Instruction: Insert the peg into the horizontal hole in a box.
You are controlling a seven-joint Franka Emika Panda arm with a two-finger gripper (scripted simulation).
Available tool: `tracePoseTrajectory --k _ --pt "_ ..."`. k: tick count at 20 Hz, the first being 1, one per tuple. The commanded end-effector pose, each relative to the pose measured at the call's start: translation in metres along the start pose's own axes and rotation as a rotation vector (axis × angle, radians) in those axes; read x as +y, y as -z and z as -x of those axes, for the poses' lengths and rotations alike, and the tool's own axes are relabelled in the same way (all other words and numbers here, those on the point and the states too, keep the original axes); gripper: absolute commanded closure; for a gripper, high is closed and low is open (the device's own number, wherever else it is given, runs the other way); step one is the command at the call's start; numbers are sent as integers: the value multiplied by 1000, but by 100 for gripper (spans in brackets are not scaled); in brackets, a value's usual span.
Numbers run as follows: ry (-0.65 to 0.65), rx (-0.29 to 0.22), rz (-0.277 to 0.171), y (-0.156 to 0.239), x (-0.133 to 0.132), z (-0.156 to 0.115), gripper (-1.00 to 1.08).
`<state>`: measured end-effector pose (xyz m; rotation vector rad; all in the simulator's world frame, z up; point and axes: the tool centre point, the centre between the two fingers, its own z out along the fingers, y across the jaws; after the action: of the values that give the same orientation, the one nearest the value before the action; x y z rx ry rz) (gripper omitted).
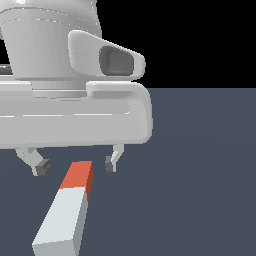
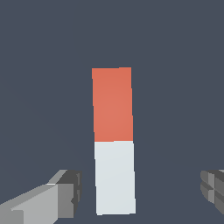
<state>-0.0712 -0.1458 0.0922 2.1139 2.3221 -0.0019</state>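
The peg [image 1: 67,212] lies flat on the dark floor, a long white bar with an orange-red end [image 1: 78,176] pointing away from the exterior camera. My gripper [image 1: 76,165] hangs open over it, one finger on each side of the bar's line and neither touching it. In the wrist view the peg [image 2: 113,144] runs lengthwise between the two fingertips [image 2: 65,192], its white part level with them and nearer the one that shows most; my gripper [image 2: 141,190] holds nothing. The box and its hole are out of view.
The arm's large white hand [image 1: 75,110] fills the exterior view's upper left. Plain dark grey-blue floor [image 1: 200,175] surrounds the peg, with a black background beyond it.
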Motion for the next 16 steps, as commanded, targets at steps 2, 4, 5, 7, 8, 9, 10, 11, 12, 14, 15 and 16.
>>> tracePoseTrajectory --k 2,4,5,7,8,9,10,11,12,14,15,16 --pt "17 1 0 -11 -9 16 -92" --pt "23 1 0 -15 -13 23 -92" --pt "25 1 0 -17 -14 26 -92" --pt "29 1 0 -19 -16 31 -92" --pt "30 2 0 -20 -17 32 -92" --pt "31 2 0 -21 -17 33 -92" --pt "32 2 0 -22 -17 34 -92" --pt "32 2 0 -22 -17 34 -92" --pt "29 2 -1 -21 -17 33 -92" --pt "29 2 -1 -22 -17 33 -92" --pt "29 2 -1 -24 -17 33 -92" --pt "29 2 -1 -26 -17 34 -92"
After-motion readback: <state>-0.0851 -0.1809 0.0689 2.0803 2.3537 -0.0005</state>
